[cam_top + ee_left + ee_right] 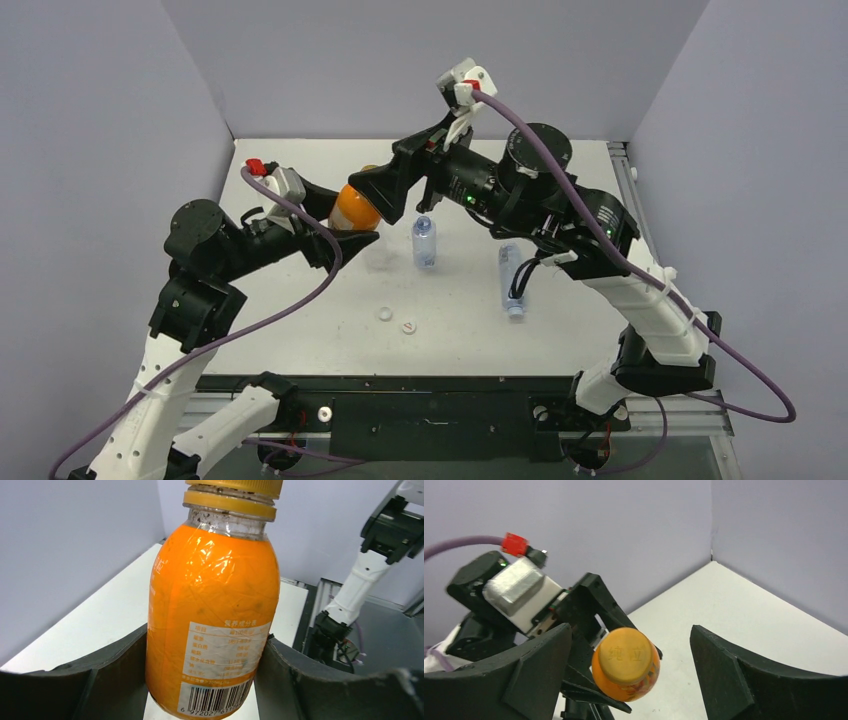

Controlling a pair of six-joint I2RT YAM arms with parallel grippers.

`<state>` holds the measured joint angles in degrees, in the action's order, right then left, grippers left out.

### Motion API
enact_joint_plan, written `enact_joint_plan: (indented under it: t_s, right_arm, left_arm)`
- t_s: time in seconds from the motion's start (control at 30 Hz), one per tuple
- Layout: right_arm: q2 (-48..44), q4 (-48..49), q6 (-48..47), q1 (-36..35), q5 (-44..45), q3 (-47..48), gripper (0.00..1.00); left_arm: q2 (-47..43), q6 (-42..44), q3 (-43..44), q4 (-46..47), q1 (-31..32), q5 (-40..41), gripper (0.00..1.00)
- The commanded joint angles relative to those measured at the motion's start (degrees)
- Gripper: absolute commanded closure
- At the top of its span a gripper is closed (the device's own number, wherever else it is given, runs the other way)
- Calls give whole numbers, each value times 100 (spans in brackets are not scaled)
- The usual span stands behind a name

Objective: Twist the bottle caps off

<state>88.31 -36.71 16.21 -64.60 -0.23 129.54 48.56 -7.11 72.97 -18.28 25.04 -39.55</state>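
Orange bottle (212, 615) fills left hand (207, 637); clear bottles (424, 243), loose caps (386, 314) sit nearby.

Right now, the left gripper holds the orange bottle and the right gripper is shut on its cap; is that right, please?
Not quite. The left gripper does hold the orange bottle, but the right gripper is open, not shut. The right wrist view shows its fingers standing wide apart on either side of the cap.
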Motion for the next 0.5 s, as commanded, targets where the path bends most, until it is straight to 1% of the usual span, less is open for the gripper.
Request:
enact_joint_plan:
  t_s: [0.0,0.03,0.1,0.13,0.17,0.23,0.27,0.3,0.33,0.37,0.43,0.47]
  right_arm:
    - [211,-391,19,-11,606,112,17]
    - [214,-348,53,-10,580,102,18]
    - [212,-260,105,26,478,72,24]
    - [199,-215,121,44,435,50,30]
    - [185,-146,144,66,348,7,35]
    - [145,-38,187,106,218,-76,55]
    - [118,1,197,119,149,-116,60]
    - [53,110,212,133,125,-230,71]
    - [10,212,214,137,86,-294,76]
    - [-80,272,218,151,76,-431,84]
    - [-213,424,192,187,-153,-641,91]
    - [-294,537,173,208,-359,-766,93]
  left_arm:
    - [-65,371,88,64,-8,624,100]
    - [-81,382,80,62,-8,633,100]
    - [-89,388,90,51,-8,622,100]
    - [-91,383,88,47,-8,599,100]
    - [-96,379,89,38,-8,590,100]
    - [-104,351,79,28,-8,561,100]
    - [-107,345,69,27,-8,538,100]
    - [-120,343,64,31,-8,528,100]
    - [-128,329,45,29,-8,503,100]
    - [-138,323,39,34,-8,489,100]
    - [-147,275,1,31,-8,441,100]
    - [-155,240,-12,29,-8,378,100]
